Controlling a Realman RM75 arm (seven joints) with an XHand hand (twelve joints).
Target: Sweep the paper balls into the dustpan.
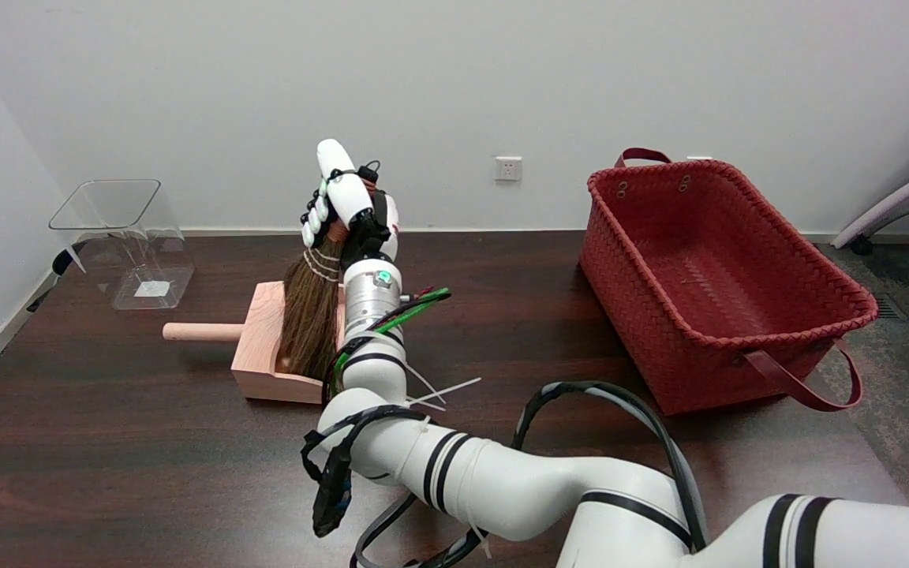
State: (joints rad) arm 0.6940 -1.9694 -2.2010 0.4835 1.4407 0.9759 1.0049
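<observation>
My right hand (349,207) grips the top of a small brown straw broom (308,312) and holds it upright. The bristles hang down inside the pale wooden dustpan (259,335), which lies on the dark table with its round handle (200,332) pointing left. The broom's tips reach the pan's floor near its front wall. No paper balls show in this view; the broom and my forearm hide much of the pan's inside.
A red woven basket (711,276) with dark red handles stands at the right of the table. A clear plastic container (127,241) sits at the far left corner. My white arm (502,473) crosses the near right part of the table.
</observation>
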